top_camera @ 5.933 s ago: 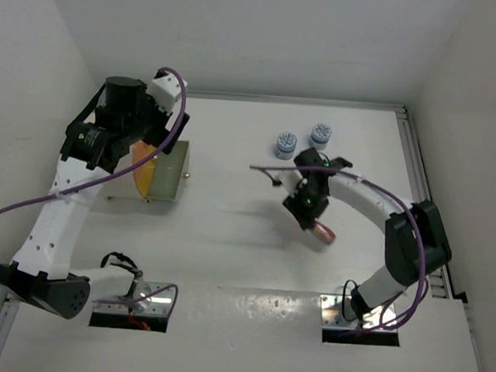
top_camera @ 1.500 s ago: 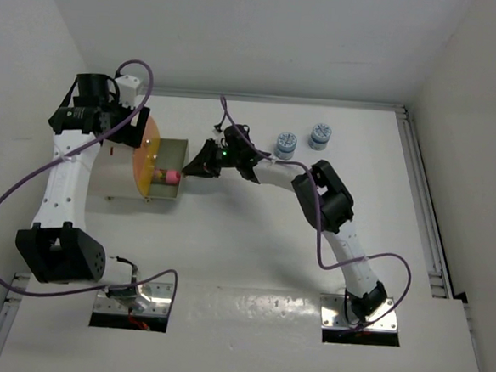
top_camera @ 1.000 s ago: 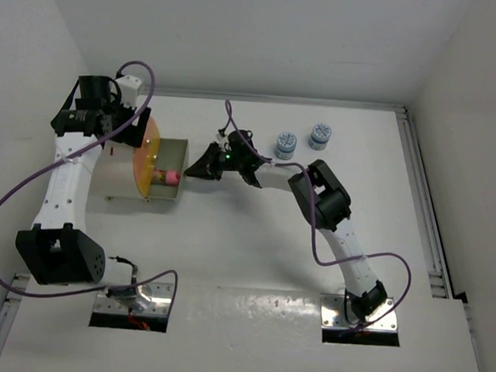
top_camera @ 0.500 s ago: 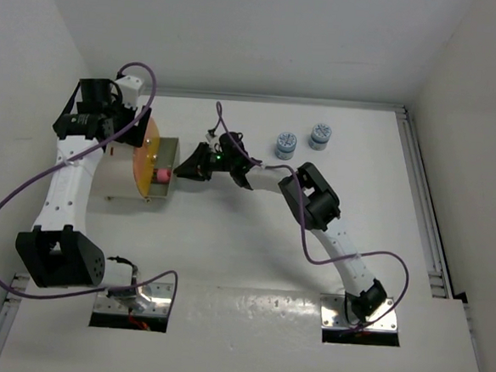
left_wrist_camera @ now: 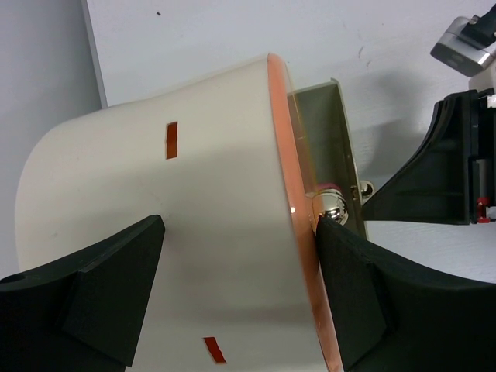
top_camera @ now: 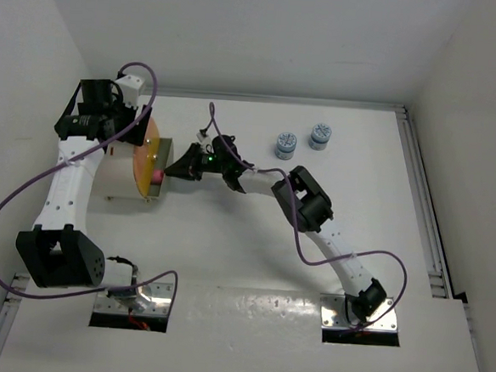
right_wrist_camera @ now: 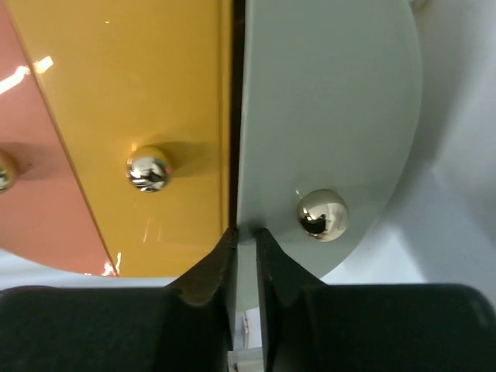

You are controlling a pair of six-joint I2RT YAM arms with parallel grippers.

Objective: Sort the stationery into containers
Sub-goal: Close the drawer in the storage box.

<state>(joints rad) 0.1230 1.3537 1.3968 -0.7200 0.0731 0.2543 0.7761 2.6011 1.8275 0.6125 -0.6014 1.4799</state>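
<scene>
Left arm (top_camera: 65, 190): mine, raised from the near-left base and bent over the drum (left_wrist_camera: 194, 194).
Left fingers (left_wrist_camera: 108, 302): spread wide, one clasping the drum's cream side, the other its orange rim.
Drum: on its side at the far left of the desk (top_camera: 226, 261), orange face turned right.
Drawer (top_camera: 163, 157): standing partly out of that face, with a gold knob (left_wrist_camera: 337, 209) on its front.
Pink piece (top_camera: 157, 177): inside the drawer.
Right arm (top_camera: 339, 254): mine, elbow at mid-desk, forearm stretched far left to the drawer.
Right fingers (right_wrist_camera: 205, 294): all but pressed together with only a thin slit between them, pinching nothing, tips at the drawer front just beside its knob.
Round pieces (top_camera: 286, 143) (top_camera: 320, 135): two, side by side on the far desk, well apart from the drum.
</scene>
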